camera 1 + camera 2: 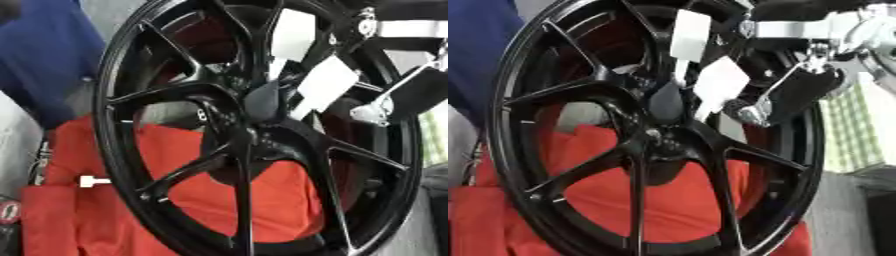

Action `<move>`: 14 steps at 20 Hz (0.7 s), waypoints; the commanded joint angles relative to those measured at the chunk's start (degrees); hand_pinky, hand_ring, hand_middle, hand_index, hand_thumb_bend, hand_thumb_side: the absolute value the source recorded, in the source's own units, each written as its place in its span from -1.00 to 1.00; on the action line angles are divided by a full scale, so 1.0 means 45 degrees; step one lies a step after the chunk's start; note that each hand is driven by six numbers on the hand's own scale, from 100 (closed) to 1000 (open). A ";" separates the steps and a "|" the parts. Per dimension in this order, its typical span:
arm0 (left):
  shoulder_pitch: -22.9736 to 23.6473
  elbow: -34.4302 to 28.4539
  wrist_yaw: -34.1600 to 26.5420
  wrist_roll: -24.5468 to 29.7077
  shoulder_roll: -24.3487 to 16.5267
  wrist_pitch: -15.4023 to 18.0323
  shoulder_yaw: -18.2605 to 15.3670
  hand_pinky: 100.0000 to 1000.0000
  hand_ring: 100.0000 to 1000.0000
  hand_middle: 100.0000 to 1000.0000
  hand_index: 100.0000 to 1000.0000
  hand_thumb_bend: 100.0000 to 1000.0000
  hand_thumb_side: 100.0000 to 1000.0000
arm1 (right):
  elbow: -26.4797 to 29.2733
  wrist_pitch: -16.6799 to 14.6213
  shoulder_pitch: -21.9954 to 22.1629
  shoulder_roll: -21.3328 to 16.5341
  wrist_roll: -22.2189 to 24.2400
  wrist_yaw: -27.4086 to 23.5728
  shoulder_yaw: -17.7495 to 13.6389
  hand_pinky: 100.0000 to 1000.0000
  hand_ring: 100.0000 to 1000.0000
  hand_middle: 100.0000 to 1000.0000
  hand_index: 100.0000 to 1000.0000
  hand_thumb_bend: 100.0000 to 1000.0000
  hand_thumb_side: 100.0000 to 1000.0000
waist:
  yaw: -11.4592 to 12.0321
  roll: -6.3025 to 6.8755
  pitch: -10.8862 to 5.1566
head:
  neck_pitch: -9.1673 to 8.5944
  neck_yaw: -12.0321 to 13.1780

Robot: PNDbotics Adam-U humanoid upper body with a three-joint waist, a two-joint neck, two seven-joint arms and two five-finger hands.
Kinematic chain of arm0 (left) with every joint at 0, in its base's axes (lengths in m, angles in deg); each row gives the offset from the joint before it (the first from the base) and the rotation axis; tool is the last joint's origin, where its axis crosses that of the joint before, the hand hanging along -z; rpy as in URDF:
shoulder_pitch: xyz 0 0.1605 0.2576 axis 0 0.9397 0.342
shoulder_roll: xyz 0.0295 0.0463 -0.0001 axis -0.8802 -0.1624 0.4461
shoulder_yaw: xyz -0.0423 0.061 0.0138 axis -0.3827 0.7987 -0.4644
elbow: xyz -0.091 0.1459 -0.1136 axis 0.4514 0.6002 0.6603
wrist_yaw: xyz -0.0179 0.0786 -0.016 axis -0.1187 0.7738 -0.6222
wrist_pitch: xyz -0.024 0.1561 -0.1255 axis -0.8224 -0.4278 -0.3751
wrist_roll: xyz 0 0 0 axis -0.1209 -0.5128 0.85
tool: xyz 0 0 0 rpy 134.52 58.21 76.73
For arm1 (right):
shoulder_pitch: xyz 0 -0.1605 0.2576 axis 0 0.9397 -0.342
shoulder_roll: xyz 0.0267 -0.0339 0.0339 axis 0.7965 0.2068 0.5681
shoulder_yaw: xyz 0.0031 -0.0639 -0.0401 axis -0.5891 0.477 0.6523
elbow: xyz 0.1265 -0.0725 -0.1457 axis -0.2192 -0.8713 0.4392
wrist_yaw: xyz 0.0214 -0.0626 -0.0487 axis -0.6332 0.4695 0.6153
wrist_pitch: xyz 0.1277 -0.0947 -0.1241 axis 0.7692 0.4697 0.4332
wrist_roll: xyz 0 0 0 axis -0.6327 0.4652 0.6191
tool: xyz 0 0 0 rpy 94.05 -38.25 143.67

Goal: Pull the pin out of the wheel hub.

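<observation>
Black, flat-lying wheel hub [249, 130] fills the view, right hand [710, 82] over its upper right part, grip and pin indiscernible; best draw straight along the pin's axis.

1 black wheel [254, 140], 1 robot hand [710, 75] over its upper right part. 1 red cloth [175, 200] behind. 1 small white piece [90, 181] on the cloth.

Glossy black wheel hub [254, 135] fills the view; behind it red cloth [271, 200], blue fabric [44, 55] at far left, green-and-white checked material [846, 135] on the right, white tags [721, 82] near the centre
</observation>
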 commanded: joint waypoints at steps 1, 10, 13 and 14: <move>-0.0155 -0.0255 -0.0014 0.0035 -0.0188 -0.0012 -0.0011 0.63 0.31 0.12 0.52 -1.00 0.15 | 0.0079 0.1704 -0.0196 -0.0361 0.1752 0.0222 -0.0293 0.68 0.68 0.38 0.43 -0.70 -1.00 | -0.0012 0.0091 -0.0241 | -0.0192 -0.0006; -0.0149 -0.0255 -0.0011 0.0043 -0.0174 -0.0056 -0.0003 0.63 0.32 0.13 0.52 -1.00 0.16 | 0.0079 0.1826 -0.0406 -0.0166 0.0657 0.0120 -0.0400 0.57 0.41 -0.31 -0.17 -0.76 -1.00 | -0.0031 0.0074 -0.0199 | -0.0203 -0.0046; -0.0142 -0.0255 -0.0005 0.0043 -0.0178 -0.0061 -0.0002 0.64 0.32 0.13 0.52 -1.00 0.16 | 0.0079 0.1900 -0.0454 -0.0135 0.0311 -0.0012 -0.0382 0.55 0.34 -0.42 -0.25 -0.72 -1.00 | -0.0034 0.0069 -0.0211 | -0.0170 -0.0065; -0.0137 -0.0255 -0.0005 0.0041 -0.0178 -0.0062 -0.0003 0.64 0.32 0.13 0.52 -1.00 0.16 | 0.0079 0.1922 -0.0482 -0.0124 0.0236 -0.0039 -0.0387 0.55 0.32 -0.46 -0.28 -0.70 -1.00 | -0.0039 0.0066 -0.0220 | -0.0155 -0.0073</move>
